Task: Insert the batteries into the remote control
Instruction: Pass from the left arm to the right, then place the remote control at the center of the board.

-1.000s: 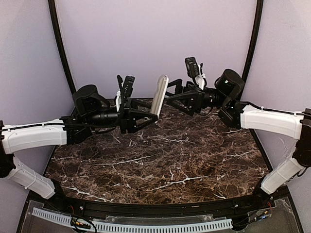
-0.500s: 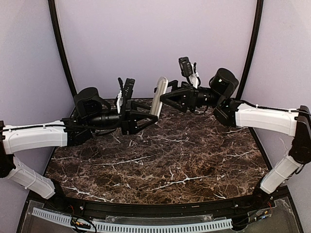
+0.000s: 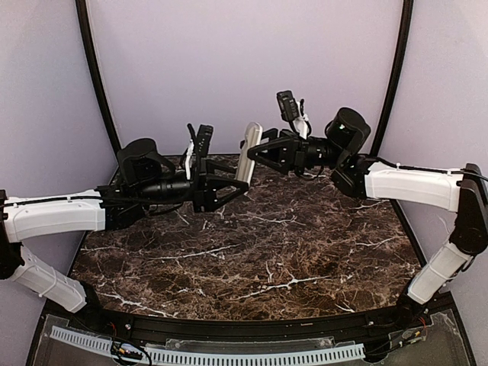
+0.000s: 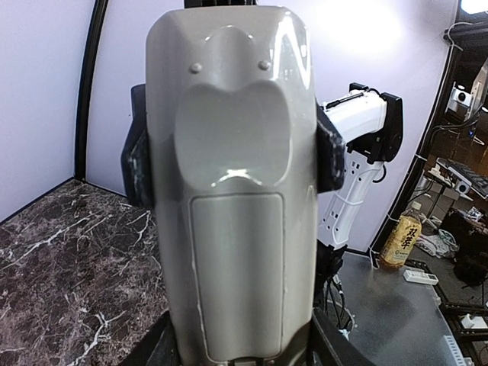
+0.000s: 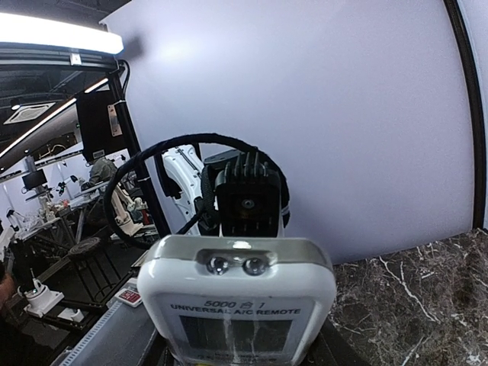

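Note:
The remote control (image 3: 248,151) stands nearly upright in the air above the back of the table, between the two arms. My left gripper (image 3: 237,183) is shut on its lower end. In the left wrist view the greyish back (image 4: 232,191) fills the frame, its battery cover closed. My right gripper (image 3: 258,152) reaches in from the right, its dark fingers (image 4: 329,155) pressed against both sides of the upper half. The right wrist view faces the remote's white front and dark grey screen (image 5: 236,332). The batteries are out of view.
A dark marble table (image 3: 252,252) lies below both arms, with purple walls and black frame posts (image 3: 95,76) behind. The left wrist camera block (image 5: 248,197) sits just behind the remote's top.
My right gripper has moved left up to the remote and its jaws have come together on the upper half. The left gripper still holds the lower end and has hardly moved.

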`<state>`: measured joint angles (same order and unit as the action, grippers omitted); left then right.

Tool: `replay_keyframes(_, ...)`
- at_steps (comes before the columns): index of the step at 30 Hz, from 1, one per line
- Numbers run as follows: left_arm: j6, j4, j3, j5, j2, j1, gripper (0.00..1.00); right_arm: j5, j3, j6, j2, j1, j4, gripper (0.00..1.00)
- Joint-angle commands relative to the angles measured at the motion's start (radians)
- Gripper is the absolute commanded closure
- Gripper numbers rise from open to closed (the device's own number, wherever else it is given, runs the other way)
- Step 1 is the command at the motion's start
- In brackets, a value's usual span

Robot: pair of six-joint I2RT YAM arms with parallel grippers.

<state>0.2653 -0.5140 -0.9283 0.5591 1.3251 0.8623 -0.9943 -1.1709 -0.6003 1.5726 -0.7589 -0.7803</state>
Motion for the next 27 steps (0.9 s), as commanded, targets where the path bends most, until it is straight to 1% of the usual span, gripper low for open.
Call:
replay_keyframes(1, -0.063, 0.095, -0.005, -0.048, -0.035, 0.003, 0.4, -0.009, -0.032, 0.014, -0.016, 0.006, 0.067, 0.67)
replay_keyframes(2, -0.071, 0.124, -0.011, -0.057, -0.044, 0.001, 0.36, 0.001, -0.035, 0.034, -0.02, 0.016, 0.103, 0.67)
replay_keyframes(3, -0.081, 0.19, -0.025, -0.075, -0.051, -0.003, 0.28, 0.013, -0.042, 0.064, -0.024, 0.027, 0.154, 0.67)
replay_keyframes(4, -0.082, 0.219, -0.03, -0.078, -0.062, -0.018, 0.24, 0.03, -0.053, 0.104, -0.028, 0.037, 0.268, 0.69)
replay_keyframes(5, -0.072, 0.268, -0.036, -0.076, -0.068, -0.042, 0.14, 0.066, -0.062, 0.16, -0.032, 0.047, 0.375, 0.69)
replay_keyframes(7, -0.048, 0.317, -0.029, -0.082, -0.092, -0.082, 0.03, 0.174, -0.092, 0.286, -0.037, 0.06, 0.606, 0.7)
replay_keyframes(10, -0.036, 0.372, -0.005, -0.143, -0.135, -0.119, 0.02, 0.334, -0.135, 0.423, -0.023, 0.061, 0.863, 0.71)
replay_keyframes(11, -0.035, 0.408, -0.003, -0.192, -0.14, -0.131, 0.02, 0.386, -0.15, 0.45, -0.009, 0.061, 0.926, 0.71)
replay_keyframes(12, -0.036, 0.43, -0.004, -0.238, -0.142, -0.136, 0.01, 0.417, -0.166, 0.473, 0.015, 0.061, 0.988, 0.71)
replay_keyframes(14, -0.041, 0.534, -0.029, -0.307, -0.13, -0.151, 0.01, 0.511, -0.203, 0.51, 0.064, 0.06, 1.109, 0.71)
replay_keyframes(16, -0.044, 0.592, -0.047, -0.372, -0.115, -0.159, 0.01, 0.583, -0.245, 0.545, 0.126, 0.056, 1.214, 0.72)
replay_keyframes(18, -0.039, 0.615, -0.052, -0.403, -0.104, -0.164, 0.01, 0.654, -0.275, 0.556, 0.185, 0.048, 1.305, 0.73)
replay_keyframes(25, -0.038, 0.635, -0.052, -0.38, -0.06, -0.17, 0.01, 0.872, -0.409, 0.577, 0.396, 0.015, 1.473, 0.73)
replay_keyframes(27, -0.041, 0.645, -0.052, -0.391, -0.057, -0.17, 0.01, 0.909, -0.442, 0.583, 0.436, 0.011, 1.497, 0.73)
